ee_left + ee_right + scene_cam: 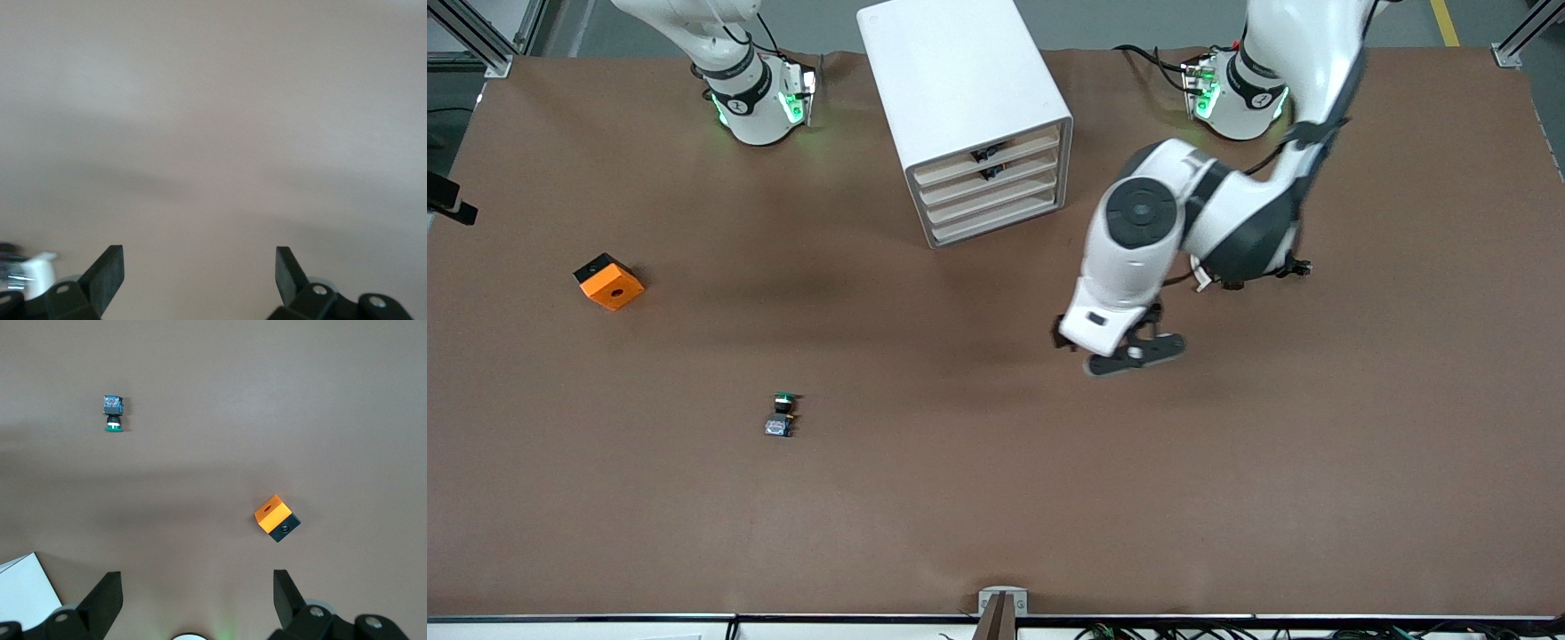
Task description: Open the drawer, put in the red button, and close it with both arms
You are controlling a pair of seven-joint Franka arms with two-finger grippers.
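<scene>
Left tool [1129, 351] over bare table [1227, 462], fingers apart (empty); right tool [197, 600] likewise apart

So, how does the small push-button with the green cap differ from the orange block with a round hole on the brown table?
The small push-button with the green cap is smaller and slimmer than the orange block with a round hole. The button has a green cap, black body and blue-grey base; the block is orange with a black end. The button is nearer to the front camera; the block is closer to the right arm's end. Both rest on the brown table, untouched.
</scene>
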